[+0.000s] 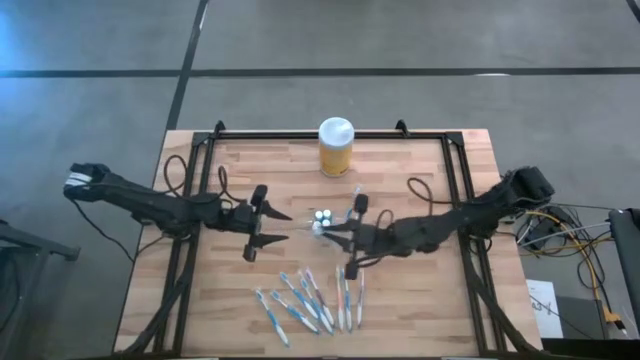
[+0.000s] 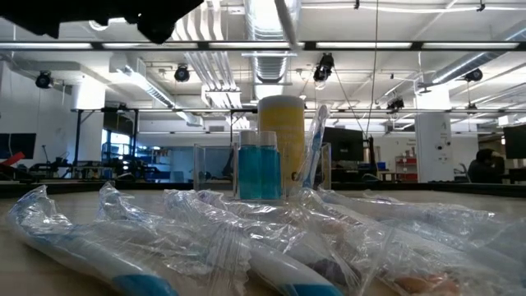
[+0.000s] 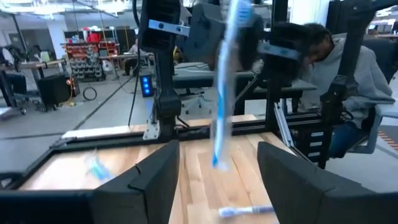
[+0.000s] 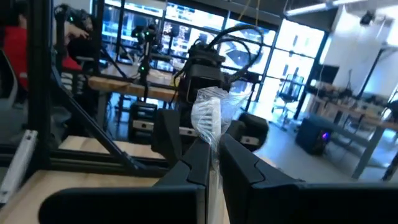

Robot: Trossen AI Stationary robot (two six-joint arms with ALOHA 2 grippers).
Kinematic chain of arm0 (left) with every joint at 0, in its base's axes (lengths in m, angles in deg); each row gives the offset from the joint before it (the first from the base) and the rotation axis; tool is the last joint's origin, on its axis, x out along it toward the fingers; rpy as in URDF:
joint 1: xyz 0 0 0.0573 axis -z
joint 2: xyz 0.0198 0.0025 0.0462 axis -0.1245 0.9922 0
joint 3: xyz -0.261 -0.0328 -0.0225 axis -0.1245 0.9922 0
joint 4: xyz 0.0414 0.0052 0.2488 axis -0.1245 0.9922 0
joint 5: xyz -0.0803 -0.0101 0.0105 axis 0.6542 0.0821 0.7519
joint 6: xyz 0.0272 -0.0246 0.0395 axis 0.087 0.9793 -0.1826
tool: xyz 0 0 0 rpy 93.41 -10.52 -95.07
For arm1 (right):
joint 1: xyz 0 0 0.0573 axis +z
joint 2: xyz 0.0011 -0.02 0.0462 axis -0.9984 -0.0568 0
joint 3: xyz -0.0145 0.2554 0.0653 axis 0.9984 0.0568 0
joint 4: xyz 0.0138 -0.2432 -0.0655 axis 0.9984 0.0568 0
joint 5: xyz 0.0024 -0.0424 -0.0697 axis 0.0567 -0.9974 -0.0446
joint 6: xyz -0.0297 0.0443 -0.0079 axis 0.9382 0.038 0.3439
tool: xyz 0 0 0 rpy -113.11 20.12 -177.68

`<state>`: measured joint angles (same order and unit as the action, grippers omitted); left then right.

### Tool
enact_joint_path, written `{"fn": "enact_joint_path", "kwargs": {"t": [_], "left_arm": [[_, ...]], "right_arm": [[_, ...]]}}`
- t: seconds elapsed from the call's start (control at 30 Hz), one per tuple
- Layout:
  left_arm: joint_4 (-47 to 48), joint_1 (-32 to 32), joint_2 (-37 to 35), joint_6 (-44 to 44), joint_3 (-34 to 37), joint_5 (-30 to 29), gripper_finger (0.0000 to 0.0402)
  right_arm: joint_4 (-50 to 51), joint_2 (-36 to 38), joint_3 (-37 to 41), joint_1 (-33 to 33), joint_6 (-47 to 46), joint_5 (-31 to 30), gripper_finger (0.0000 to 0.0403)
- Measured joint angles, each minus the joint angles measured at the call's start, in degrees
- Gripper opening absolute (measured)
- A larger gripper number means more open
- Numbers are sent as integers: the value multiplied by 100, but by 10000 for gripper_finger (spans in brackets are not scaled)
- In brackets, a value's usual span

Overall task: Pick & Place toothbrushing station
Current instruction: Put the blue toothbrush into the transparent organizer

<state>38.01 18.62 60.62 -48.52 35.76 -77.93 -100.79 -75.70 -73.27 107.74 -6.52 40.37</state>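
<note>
- right gripper (image 1: 330,232): fingers pressed together, pinching a wrapped toothbrush (image 4: 208,121). Brush stands about upright between the fingers in the right wrist view, crinkled plastic at its top.
- From the left wrist view the same brush (image 3: 222,87) hangs near vertical in front of the left arm.
- clear holder (image 1: 322,217) sits mid-table, well below the right gripper tip; white-capped tubes (image 1: 320,214) in it. Low view shows blue tubes (image 2: 258,171) plus one brush already upright inside.
- Key relation, my read: held brush's long axis is vertical, holder well below it, so the right arm is nearer.
- left gripper (image 1: 262,232): fingers spread, empty, above and left of the holder.
- Spare toothbrushes (image 1: 310,300) lie near the front edge, well apart from both grippers.
- yellow jar (image 1: 335,146) at the back edge; no readable writing anywhere.
</note>
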Motion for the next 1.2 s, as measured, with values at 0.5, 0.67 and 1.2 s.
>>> {"fn": "enact_joint_path", "kwargs": {"t": [0.5,0.67,1.2], "left_arm": [[-105,2,998,-716,-1048,713,225],[-411,0,976,-718,-1059,846,223],[-794,11,1291,-656,-1086,1188,132]], "right_arm": [[1413,-806,-1868,-31,248,212,15],[1317,-827,-1807,-76,87,409,15],[903,-845,-1597,-140,114,422,15]]}}
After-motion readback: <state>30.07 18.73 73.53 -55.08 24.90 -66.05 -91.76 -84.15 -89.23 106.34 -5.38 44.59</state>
